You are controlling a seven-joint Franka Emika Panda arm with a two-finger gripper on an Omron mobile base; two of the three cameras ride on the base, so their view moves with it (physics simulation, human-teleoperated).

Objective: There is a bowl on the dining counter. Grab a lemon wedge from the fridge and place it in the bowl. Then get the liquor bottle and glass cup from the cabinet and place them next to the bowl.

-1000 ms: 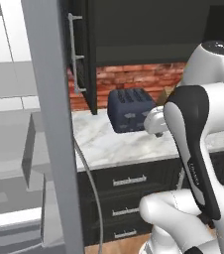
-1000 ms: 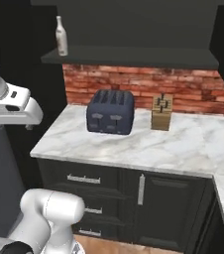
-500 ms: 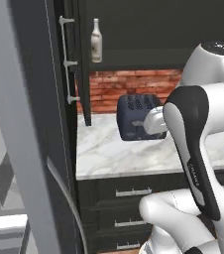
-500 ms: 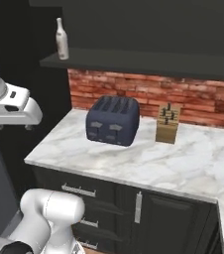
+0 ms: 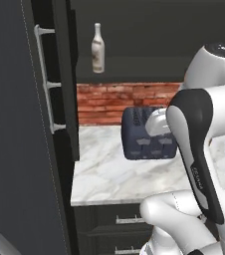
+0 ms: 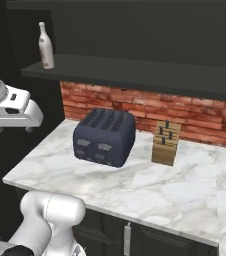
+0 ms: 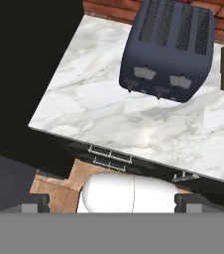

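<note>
White bottle (image 5: 98,48) upright at shelf's (image 6: 135,75) left end.
Gripper (image 7: 109,202) wide open, empty; bottle lies well above it.

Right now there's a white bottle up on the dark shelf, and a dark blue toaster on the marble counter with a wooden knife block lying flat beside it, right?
Almost. The knife block is not lying flat: in the right base view it stands upright on the marble counter, beside the dark blue toaster. The white bottle does stand up on the dark shelf.
</note>
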